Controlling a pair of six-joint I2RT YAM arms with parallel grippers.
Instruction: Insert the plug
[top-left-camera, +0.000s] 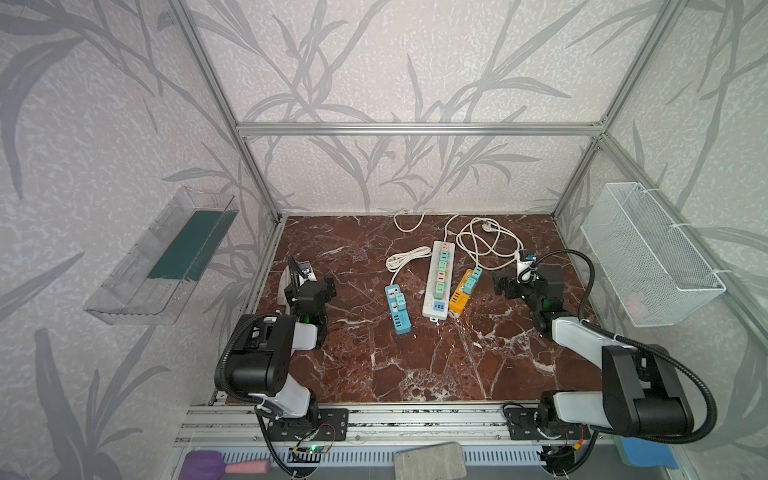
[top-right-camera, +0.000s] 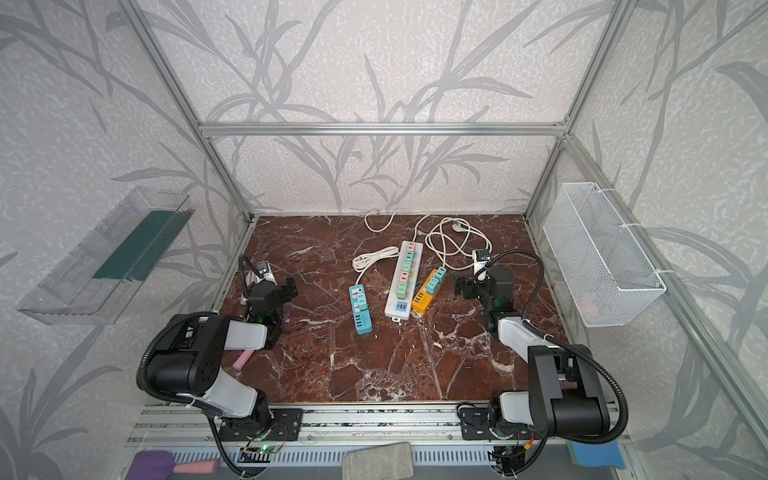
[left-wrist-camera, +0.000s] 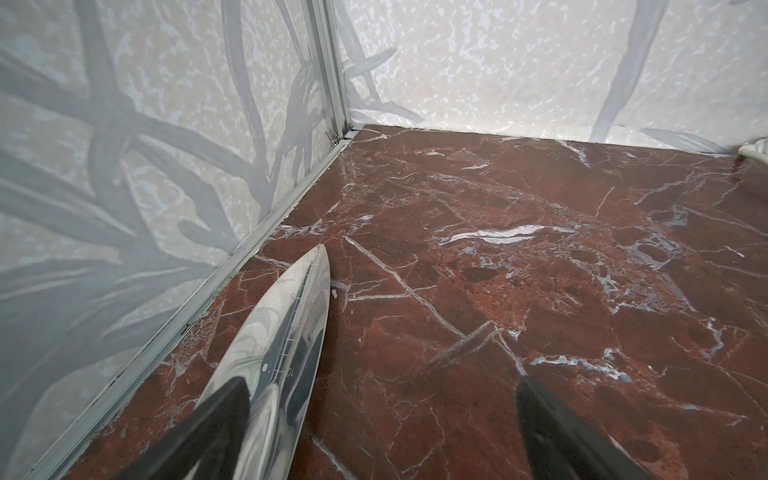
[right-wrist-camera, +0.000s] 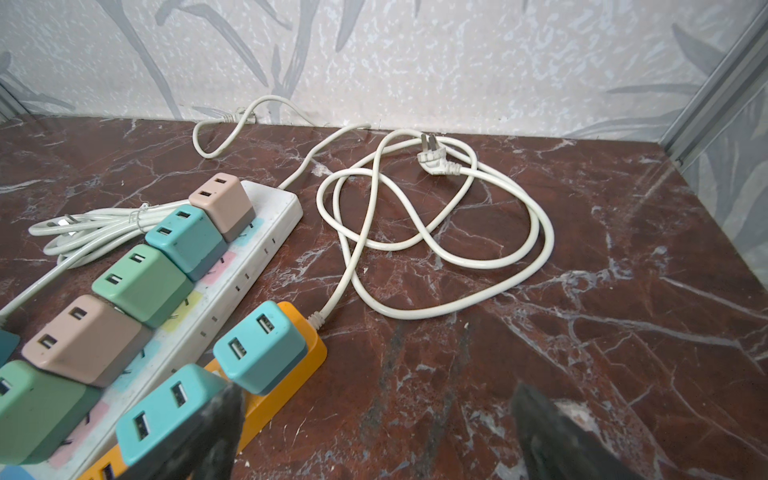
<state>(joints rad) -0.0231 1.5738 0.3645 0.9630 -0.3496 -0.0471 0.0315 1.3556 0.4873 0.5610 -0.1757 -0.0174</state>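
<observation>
White plug (right-wrist-camera: 434, 160) | lies well beyond right fingers (right-wrist-camera: 552, 436) | right fingers wide, empty | left fingers (left-wrist-camera: 557, 432) wide

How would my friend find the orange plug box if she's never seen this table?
On the red marble table, three power strips lie mid-table toward the back. The long white strip is the middle one; the orange strip lies right beside it, on the side of the right arm. It's the only orange one, with two turquoise adapters plugged in.
</observation>
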